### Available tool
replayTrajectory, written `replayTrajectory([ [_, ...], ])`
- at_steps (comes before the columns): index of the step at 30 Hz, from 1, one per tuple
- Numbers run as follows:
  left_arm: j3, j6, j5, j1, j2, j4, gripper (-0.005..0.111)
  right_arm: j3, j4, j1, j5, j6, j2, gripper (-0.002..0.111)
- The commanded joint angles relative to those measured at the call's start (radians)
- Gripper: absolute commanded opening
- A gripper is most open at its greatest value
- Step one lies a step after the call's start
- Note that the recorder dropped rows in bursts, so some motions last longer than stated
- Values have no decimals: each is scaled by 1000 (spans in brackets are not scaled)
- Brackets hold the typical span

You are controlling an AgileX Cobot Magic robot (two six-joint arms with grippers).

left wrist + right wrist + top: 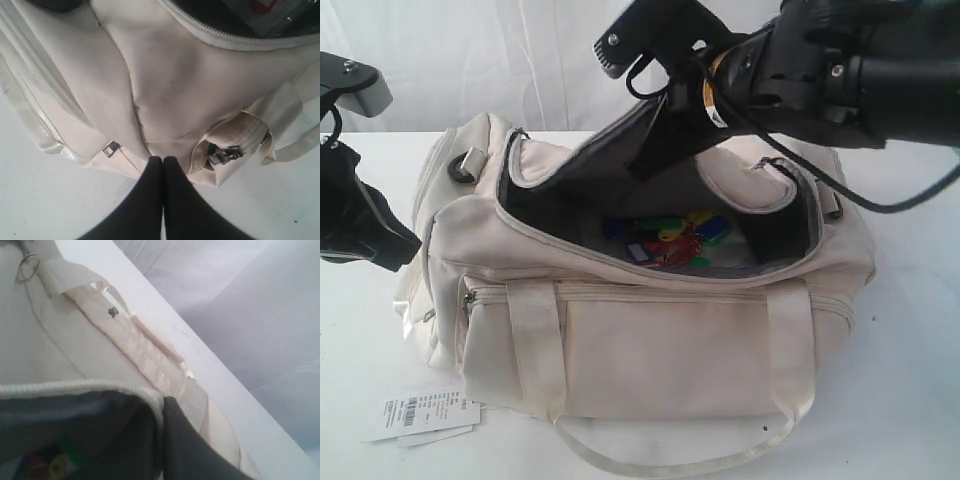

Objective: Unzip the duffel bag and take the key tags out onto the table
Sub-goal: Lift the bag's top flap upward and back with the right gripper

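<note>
- Cream fabric marks the duffel bag [650,350], which sits mid-worktop [910,400] with its top gaping open. Dark grey lining [535,200] shows inside, and a satin handle [670,462] loops toward the near edge.
- You can see the key tags [672,238] bunched on the bag's floor in green, blue, yellow and red. The near rim hides part of them, and in the right wrist view they are only a blur.
- Your right end effector [164,407] is pressed together on the far flap's zipper edge [75,387] and holds it lifted. Its finger shows in front of the lining.
- Your left end effector [162,161] is pressed together, with its tips in the air by the bag's left end. You can see no cloth caught.
- A paper label [420,415] lies near left on the worktop, its print too small to read.
</note>
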Motion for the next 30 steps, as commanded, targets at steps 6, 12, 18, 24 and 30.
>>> replayTrajectory([
  [6, 5, -5, 5, -6, -10, -23, 0, -251, -18, -111, -67, 12, 218, 0],
  [12, 5, -5, 11, -6, -10, -43, 0, -482, -13, -159, -64, 155, 385, 0],
  [18, 5, -5, 19, -6, -10, -43, 0, -649, -6, -192, 6, 255, 533, 0],
  [24, 5, -5, 25, -6, -10, -43, 0, -735, 90, -216, 128, 183, 597, 36],
  [30, 5, -5, 34, -6, -10, -43, 0, -762, 100, -221, 173, 181, 566, 73],
])
